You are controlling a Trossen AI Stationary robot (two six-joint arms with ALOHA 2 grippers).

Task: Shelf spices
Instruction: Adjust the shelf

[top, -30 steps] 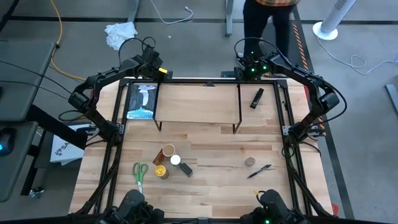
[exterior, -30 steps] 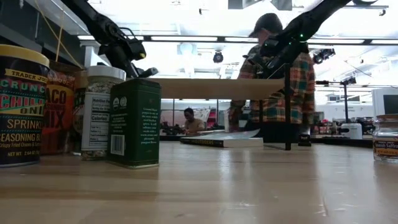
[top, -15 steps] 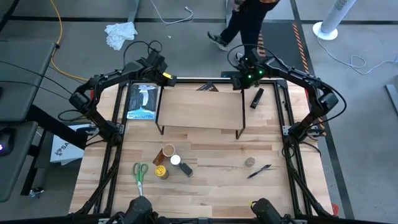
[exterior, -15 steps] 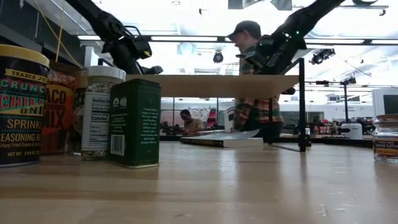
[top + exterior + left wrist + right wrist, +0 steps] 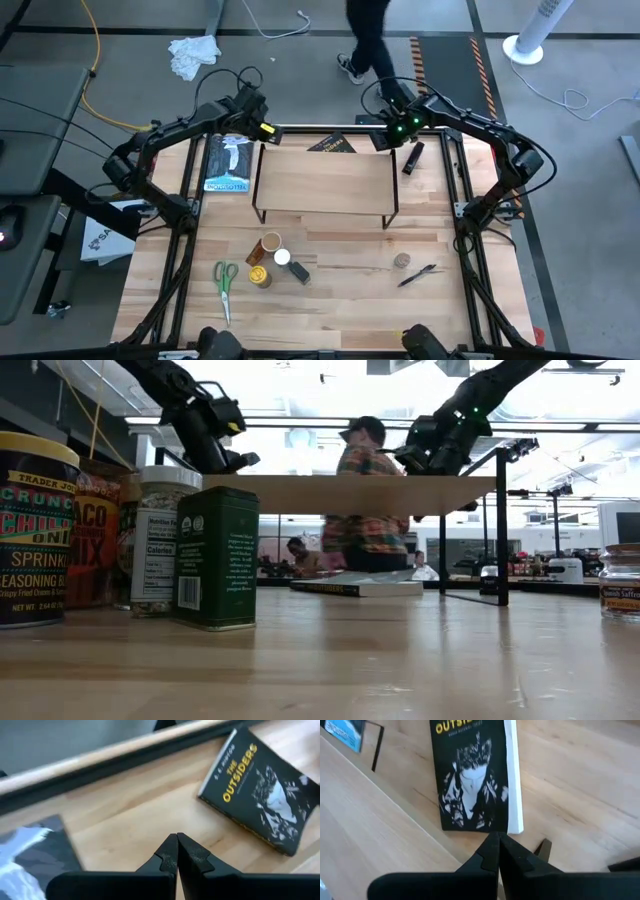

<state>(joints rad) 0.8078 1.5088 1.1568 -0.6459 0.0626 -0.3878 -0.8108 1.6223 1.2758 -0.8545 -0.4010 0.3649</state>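
Note:
The shelf [image 5: 325, 185] is a low, wide rack with thin black legs and a flat top that looks pale wood here; it stands at the table's middle-far part. My left gripper [image 5: 264, 133] is shut at its far-left corner and my right gripper [image 5: 385, 140] is shut at its far-right corner. The spices sit in a cluster [image 5: 272, 262] near the table's near edge: tan round jar, white lid, yellow lid, small black tin. One tiny jar [image 5: 402, 261] stands apart to their right. In the low view the spices [image 5: 160, 540] fill the left foreground. My left gripper [image 5: 176, 839] has its fingers closed together at the shelf's far-left corner [image 5: 260, 147], coming slanted down from the far side. Its fingers grip nothing. My right gripper [image 5: 496, 837] is shut at the top's far edge [image 5: 470, 851] beside the far-right leg [image 5: 542, 847]. That contact is hidden. In the low view the legs [image 5: 500, 560] reach table level; I cannot tell if they touch.
A black book, "The Outsiders" [image 5: 332, 143], lies on the table just beyond the shelf's far edge. Another book [image 5: 225, 165] lies left of the shelf and a black object [image 5: 412, 158] right of it. Green-handled scissors [image 5: 225, 280] and a marker [image 5: 415, 275] lie near the near edge. A person [image 5: 365, 500] walks behind the table.
Both grippers have moved toward the table's near edge, staying shut. The shelf has travelled with them, still level, and has uncovered the black book at the far edge. The person behind the table has walked leftward.

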